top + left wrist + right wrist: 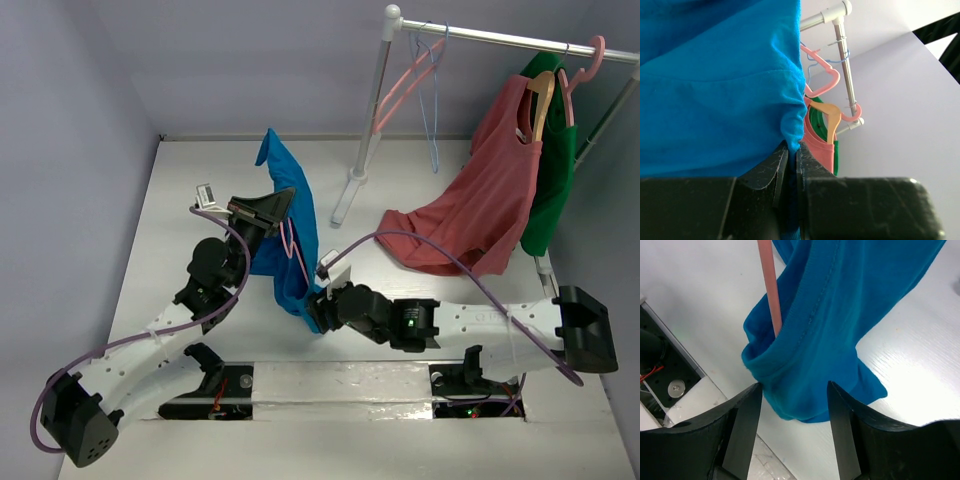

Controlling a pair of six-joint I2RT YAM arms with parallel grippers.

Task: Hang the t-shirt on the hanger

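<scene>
The bright blue t-shirt (281,165) hangs bunched in the air over the table's middle. My left gripper (288,200) is shut on a gathered fold of it (715,90), and the fabric is pinched between the fingertips (792,147). The thin pink hanger (291,243) shows as a short curve against the cloth. In the right wrist view its pink rod (769,290) runs down into a fold of the t-shirt (840,315). My right gripper (318,308) is open at the shirt's lower end. The hanging hem sits between its spread fingertips (794,384), which are not closed on it.
A white clothes rack (365,130) stands at the back. It carries another pink hanger (405,85), a pale blue hanger (432,120), and a salmon-red top (480,200) on a wooden hanger (540,100) over a dark green garment (555,180). The top trails onto the table.
</scene>
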